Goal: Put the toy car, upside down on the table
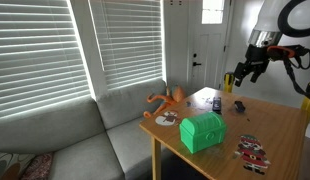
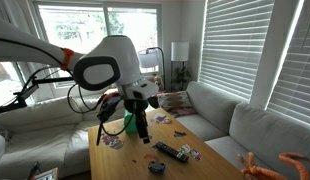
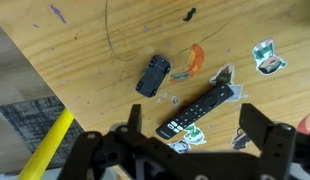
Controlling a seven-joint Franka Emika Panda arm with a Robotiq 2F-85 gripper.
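The toy car [image 3: 152, 76] is a small dark-blue piece lying on the light wooden table [image 3: 85, 45], up and left of my gripper in the wrist view. It also shows as a small dark shape near the table's end in both exterior views [image 2: 155, 167] [image 1: 216, 103]. My gripper [image 3: 195, 140] is open and empty, and its two black fingers straddle a black remote [image 3: 200, 110] from above. It hangs well above the table in both exterior views [image 1: 245, 72] [image 2: 143, 125]. I cannot tell which way up the car lies.
A green chest [image 1: 202, 131] stands on the table, with an orange octopus toy [image 1: 167, 100] at the table's sofa-side edge. Flat red-and-white pieces [image 1: 251, 150], an orange scrap [image 3: 196, 58] and a sticker [image 3: 265, 57] lie scattered. The table edge [image 3: 45, 85] runs left of the car.
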